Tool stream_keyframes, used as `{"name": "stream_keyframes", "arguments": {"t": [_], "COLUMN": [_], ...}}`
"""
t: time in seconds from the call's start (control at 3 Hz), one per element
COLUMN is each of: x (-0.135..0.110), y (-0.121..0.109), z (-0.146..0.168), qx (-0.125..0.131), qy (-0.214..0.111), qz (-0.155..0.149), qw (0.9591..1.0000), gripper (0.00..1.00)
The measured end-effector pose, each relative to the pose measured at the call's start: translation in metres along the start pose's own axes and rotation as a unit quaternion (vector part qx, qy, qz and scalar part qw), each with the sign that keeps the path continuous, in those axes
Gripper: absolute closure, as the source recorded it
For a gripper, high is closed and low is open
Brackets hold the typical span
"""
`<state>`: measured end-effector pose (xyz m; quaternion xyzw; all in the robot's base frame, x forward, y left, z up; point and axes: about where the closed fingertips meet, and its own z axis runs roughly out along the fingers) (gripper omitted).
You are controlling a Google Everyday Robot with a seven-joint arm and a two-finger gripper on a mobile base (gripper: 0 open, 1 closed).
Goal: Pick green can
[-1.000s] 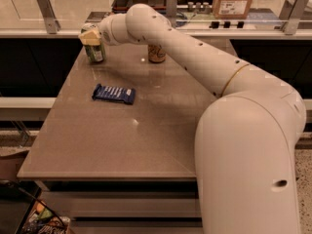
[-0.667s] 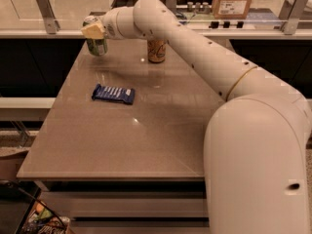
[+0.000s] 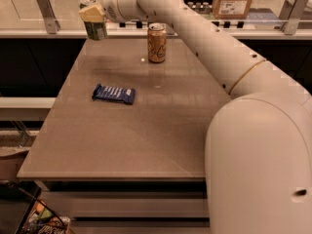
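The cream two-finger gripper (image 3: 92,12) is clamped on the top of the green-and-white metal drink can (image 3: 96,29), seemingly just off the far left corner of the brown table (image 3: 122,145). A straight, level lift with a firm grip should clear the orange-tan metal can (image 3: 157,43) nearby. A dark blue snack packet (image 3: 113,93) lies nearer.

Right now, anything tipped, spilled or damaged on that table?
Nothing stands out. The gripper holds the green can upright near the far left corner of the table. The orange-tan can stands upright, and the blue packet lies flat, slightly angled. No spill or dents visible.
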<state>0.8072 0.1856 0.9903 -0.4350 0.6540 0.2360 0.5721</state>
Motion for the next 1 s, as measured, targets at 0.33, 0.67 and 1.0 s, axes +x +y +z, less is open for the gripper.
{"name": "stream_keyframes", "arguments": {"t": [0.33,0.67,1.0], "x": [-0.019,-0.045,-0.046], "y": [0.0,0.004,0.004], "z": [-0.011,-0.026,-0.026], "qx": [0.007,0.018,0.018], "qy": [-0.002,-0.008,-0.008], "qz": [-0.017,-0.046,-0.046], "qw": [0.9998,0.9988,0.9987], "gripper": [1.0,1.0,1.0]}}
